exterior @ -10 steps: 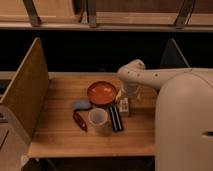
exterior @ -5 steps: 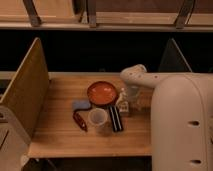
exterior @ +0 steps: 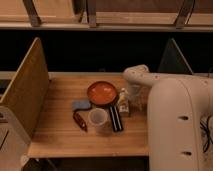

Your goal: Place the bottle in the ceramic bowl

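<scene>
Wooden table [exterior: 60, 135] with tall side boards sits in front of a dark wall. On it is the bowl [exterior: 102, 93], round and shiny orange inside, near the middle. The bottle [exterior: 123, 101] stands up straight just beside the bowl, at about 4 o'clock from it, and is not in the bowl yet. The gripper [exterior: 133, 100] is low over the table at 3 o'clock from the bottle, very close to it, at the end of the white arm [exterior: 145, 76]. The gripper is wide open and not holding the bottle yet. A cup [exterior: 97, 118] stands at 6 o'clock from the bowl, with a black strip [exterior: 116, 118] just beside it at 3 o'clock. A blue pad [exterior: 81, 104] lies at 8 o'clock from the bowl, and a red thing [exterior: 80, 120] lies below the pad. The bottle looks small, light and hard, maybe a bit slippery, and it could tip over easily. I think the best place to grab it is around the fat middle, not the thin top. The bowl could chip, so a soft drop seems best.
</scene>
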Robot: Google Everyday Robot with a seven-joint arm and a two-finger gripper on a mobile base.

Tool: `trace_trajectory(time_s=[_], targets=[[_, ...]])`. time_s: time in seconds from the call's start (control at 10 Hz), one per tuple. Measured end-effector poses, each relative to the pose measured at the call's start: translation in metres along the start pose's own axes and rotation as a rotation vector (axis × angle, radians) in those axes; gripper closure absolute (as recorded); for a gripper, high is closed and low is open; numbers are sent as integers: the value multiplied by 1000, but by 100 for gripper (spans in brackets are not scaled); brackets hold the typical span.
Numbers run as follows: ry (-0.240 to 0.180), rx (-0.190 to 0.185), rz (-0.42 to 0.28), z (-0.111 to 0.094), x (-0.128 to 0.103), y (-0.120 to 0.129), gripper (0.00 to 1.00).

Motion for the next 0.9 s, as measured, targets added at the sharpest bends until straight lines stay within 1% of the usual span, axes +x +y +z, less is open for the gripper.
trace_trajectory(time_s=[0.3, 0.5, 0.6, 0.7, 0.8, 0.9], targets=[[-18, -23, -30, 2, -8, 10, 48], [-27, -42, -37, 3, -9, 12, 71], [-34, -46, -38, 1, -10, 12, 79], [-53, -52, -40, -2, -12, 11, 88], [-85, -49, -36, -15, -16, 7, 96], [-143, -46, -39, -39, -22, 6, 100]])
